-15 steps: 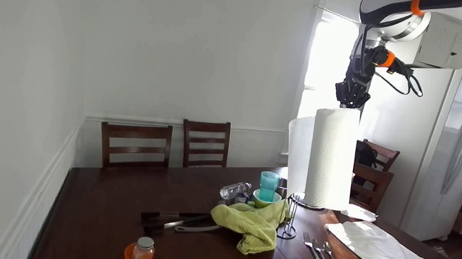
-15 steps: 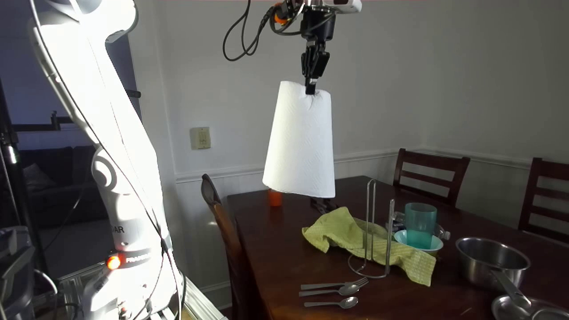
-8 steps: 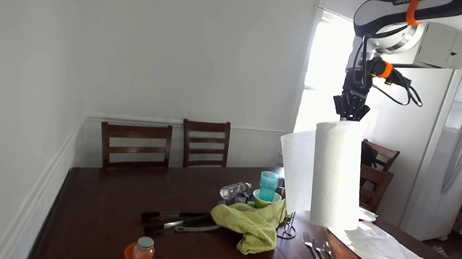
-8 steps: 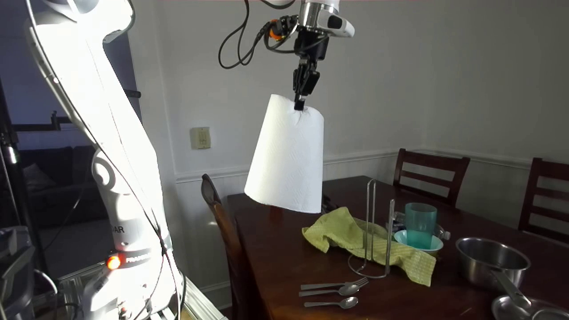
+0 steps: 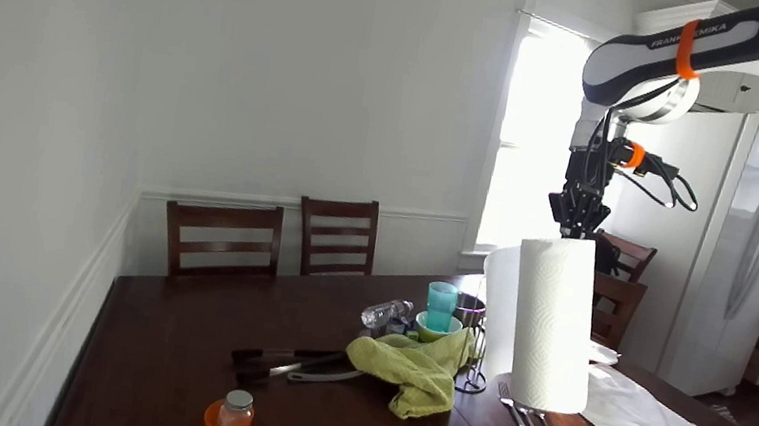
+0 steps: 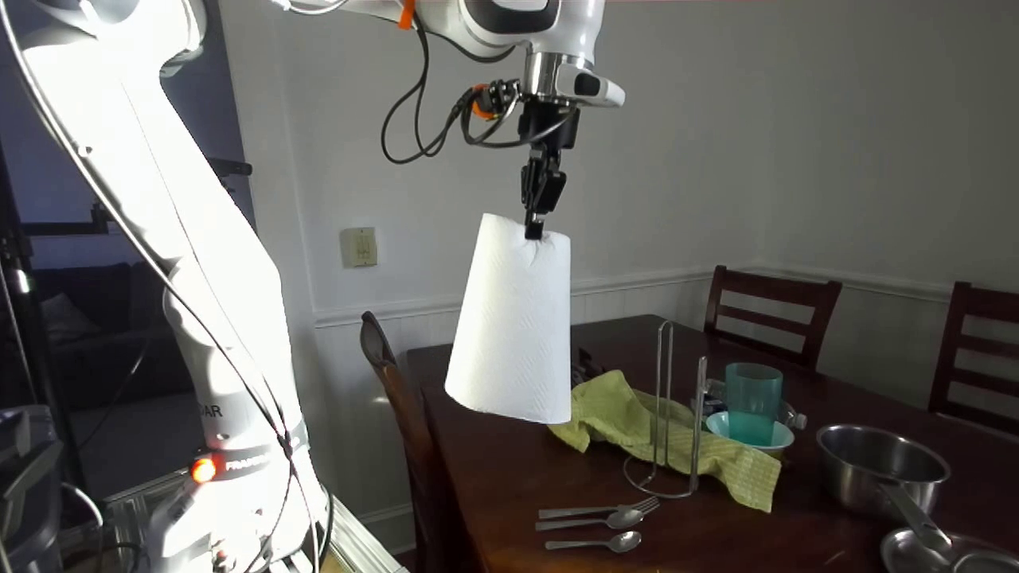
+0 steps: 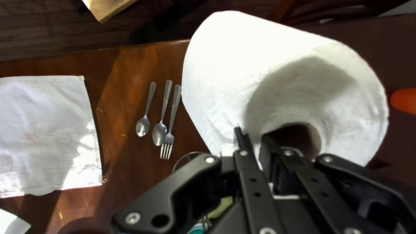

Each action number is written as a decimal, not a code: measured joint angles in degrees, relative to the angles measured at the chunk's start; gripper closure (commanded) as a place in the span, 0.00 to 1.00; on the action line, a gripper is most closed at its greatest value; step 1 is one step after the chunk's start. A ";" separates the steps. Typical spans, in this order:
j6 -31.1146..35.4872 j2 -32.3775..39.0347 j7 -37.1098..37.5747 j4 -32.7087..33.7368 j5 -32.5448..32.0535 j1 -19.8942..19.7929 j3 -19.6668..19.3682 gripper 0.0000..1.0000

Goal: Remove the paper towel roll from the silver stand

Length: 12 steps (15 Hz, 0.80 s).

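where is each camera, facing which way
Exterior view: overlooking a dark wooden table, facing a bright window; white arm, black gripper show.
Exterior view: raised, facing a cream wall switch; arm, gripper show.
Wrist view: on the arm, facing down onto the white paper towel roll; gripper shows.
Both exterior views share the silver wire stand.

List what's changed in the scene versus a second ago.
The end effector and the paper towel roll it grips came down in both exterior views, shifting a little toward the robot's base. Nothing newly grasped or let go: it pinches the roll's wall as before. Unchanged: the silver stand, green cloth, cutlery and pot.
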 measured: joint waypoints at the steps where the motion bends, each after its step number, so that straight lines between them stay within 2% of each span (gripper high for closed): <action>1: 2.72 -0.76 0.74 -2.25 0.00 -0.23 -0.01 0.97; 5: 12.51 -2.15 4.06 -9.62 -0.17 -0.72 0.05 0.97; 12: 26.71 -2.26 10.58 -18.78 -4.02 -1.81 1.89 0.97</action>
